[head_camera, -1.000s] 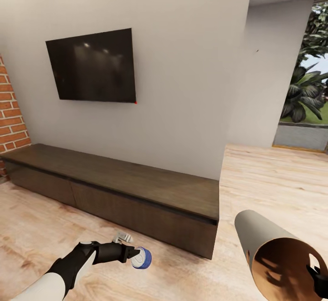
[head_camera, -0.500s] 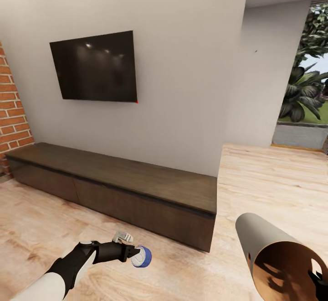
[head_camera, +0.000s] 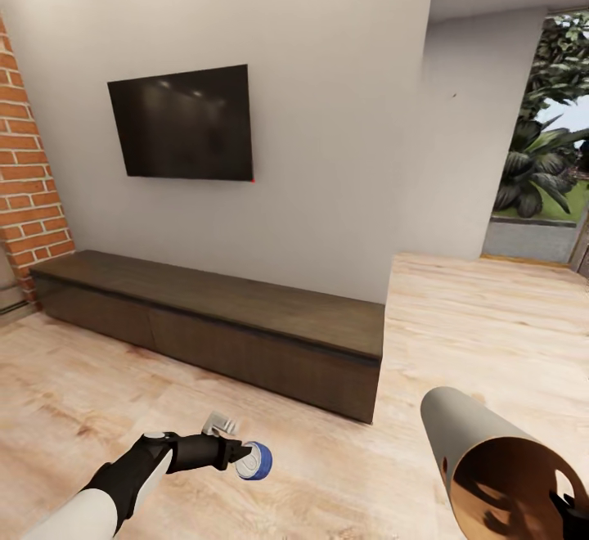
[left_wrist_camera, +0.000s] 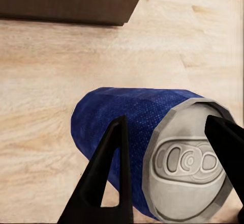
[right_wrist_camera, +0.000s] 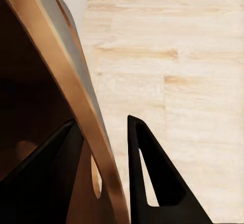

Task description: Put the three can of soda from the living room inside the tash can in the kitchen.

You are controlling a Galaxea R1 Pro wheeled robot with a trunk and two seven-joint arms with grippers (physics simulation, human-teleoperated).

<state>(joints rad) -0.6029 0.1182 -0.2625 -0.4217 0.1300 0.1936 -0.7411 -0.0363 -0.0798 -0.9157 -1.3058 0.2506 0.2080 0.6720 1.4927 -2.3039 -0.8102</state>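
In the living room, facing a wall-mounted television (head_camera: pixel 184 123) above a long, low wooden cabinet (head_camera: pixel 221 323), my left jaws (left_wrist_camera: pixel 168 168) clamp a blue soda can (left_wrist_camera: pixel 127 132) held on its side, its silver top toward me in the wrist view. My right jaws (right_wrist_camera: pixel 104 170) pinch the rim of the bin (head_camera: pixel 491 462), tipped with its brown mouth facing me. Can and bin hang well apart over the plank floor (head_camera: pixel 491 319); the can must travel right, end-first.

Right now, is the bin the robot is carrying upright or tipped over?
Tipped. The trash can lies nearly on its side in the right pincer, its brown-lined mouth facing the head camera; the fingers clamp its rim.
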